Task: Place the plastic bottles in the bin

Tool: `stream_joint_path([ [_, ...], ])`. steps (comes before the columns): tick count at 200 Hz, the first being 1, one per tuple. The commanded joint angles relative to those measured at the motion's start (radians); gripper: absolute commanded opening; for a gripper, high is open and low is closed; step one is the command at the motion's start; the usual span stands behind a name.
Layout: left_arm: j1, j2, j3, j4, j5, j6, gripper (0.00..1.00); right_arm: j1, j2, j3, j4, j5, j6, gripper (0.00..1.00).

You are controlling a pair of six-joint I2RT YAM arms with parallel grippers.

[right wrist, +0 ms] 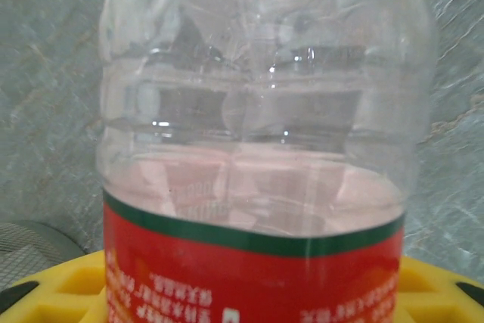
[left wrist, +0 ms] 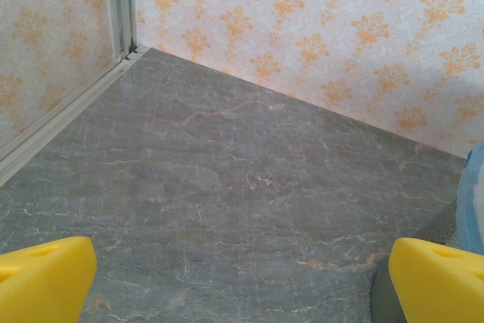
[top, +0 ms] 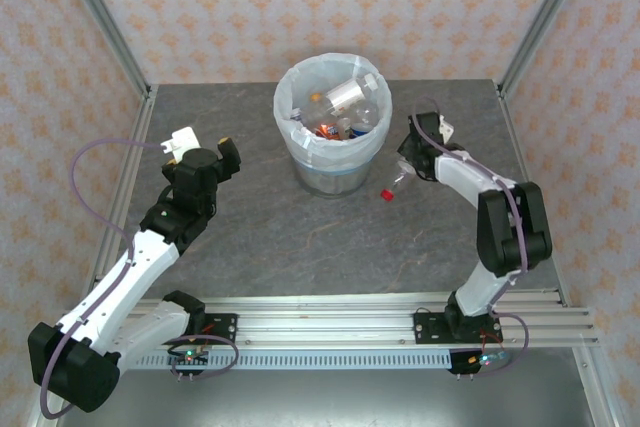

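The bin (top: 305,162), a grey bucket lined with a white bag, stands mid-table with several plastic bottles (top: 348,99) inside. To its right, my right gripper (top: 410,160) is shut on a clear bottle (top: 398,177) that slants down, red cap (top: 385,193) toward the table. In the right wrist view this red-labelled bottle (right wrist: 257,134) sits between the yellow fingers (right wrist: 68,285) of the right gripper (right wrist: 253,300). My left gripper (top: 205,150) is left of the bin. It stands open over bare table, with nothing between the fingertips (left wrist: 41,277) of the gripper (left wrist: 242,285).
Patterned walls and metal posts (top: 105,22) enclose the grey marble table (top: 300,237). The bin's edge (left wrist: 473,194) shows at the right of the left wrist view. A metal rail (top: 380,312) carries both arm bases at the near edge.
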Motion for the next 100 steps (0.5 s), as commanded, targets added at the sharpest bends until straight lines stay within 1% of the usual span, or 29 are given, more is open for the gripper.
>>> stream_joint_path([
  [1,0.008,-0.012,0.007,-0.019,-0.045,-0.021,1.00,0.002,-0.099,-0.057,0.133,0.085,-0.040,0.53],
  [66,0.013,-0.011,0.003,-0.004,-0.039,-0.057,1.00,0.001,-0.323,-0.161,0.257,0.093,-0.104,0.53],
  [100,0.014,-0.012,0.003,-0.001,-0.041,-0.073,1.00,0.001,-0.430,-0.152,0.268,0.043,-0.120,0.52],
])
